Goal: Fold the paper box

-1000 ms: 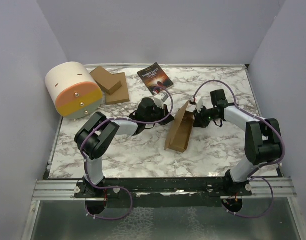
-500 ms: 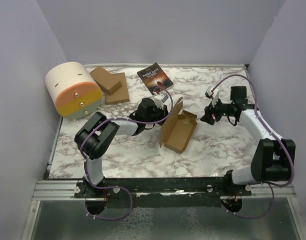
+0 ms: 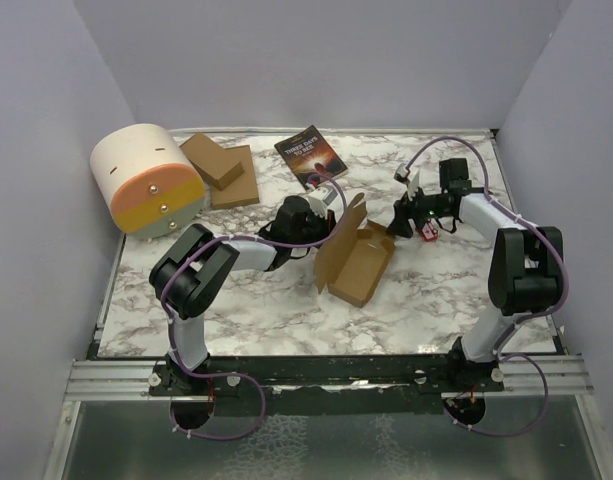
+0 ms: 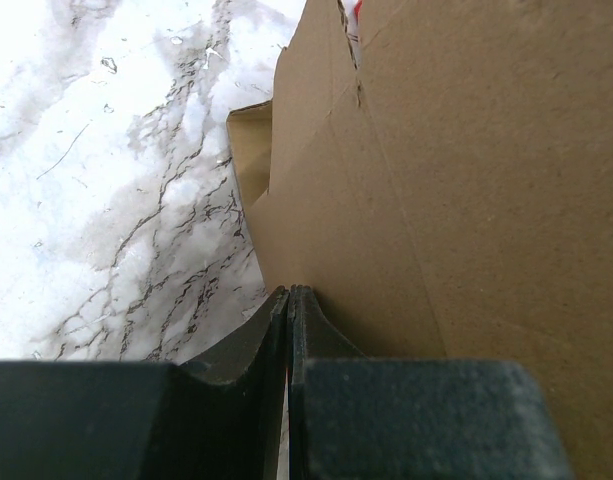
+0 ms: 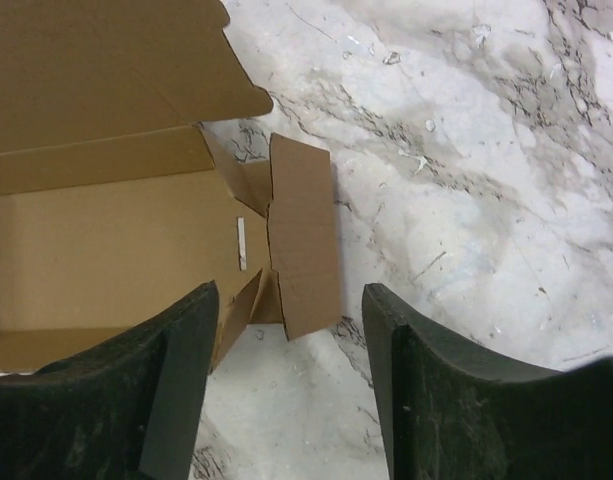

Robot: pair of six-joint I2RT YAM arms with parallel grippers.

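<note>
Brown cardboard is seen at the centre of the top view, where the paper box (image 3: pixel 358 262) lies on the white marbled table (image 3: pixel 236 300) as a half-formed open tray, its long axis running from lower left to upper right. One long panel is raised along the tray's left side. That panel is met by the left gripper (image 3: pixel 331 222), reached in from the left of the frame. In the left wrist view its two dark fingers (image 4: pixel 256 340) are pressed together at the bottom centre, shut on nothing against the sheet's face, and the right half of the frame is filled by cardboard.

The right gripper (image 3: pixel 399 224) is held just beside the tray's upper right end — released, with nothing grasped. In the right wrist view its fingers (image 5: pixel 176 380) are spread wide along the lower edge, and a small end flap (image 5: pixel 304 235) is seen between them, jutting from the tray's end over the marble. The open inside of the tray occupies the upper left of that view.

Towards the upper left of the top view, well apart from the box, a stack of flat cardboard pieces (image 3: pixel 221 170) is set beside a cream and orange cylindrical container (image 3: pixel 146 180) — and a dark-covered book (image 3: pixel 309 155) lies near the back edge.
</note>
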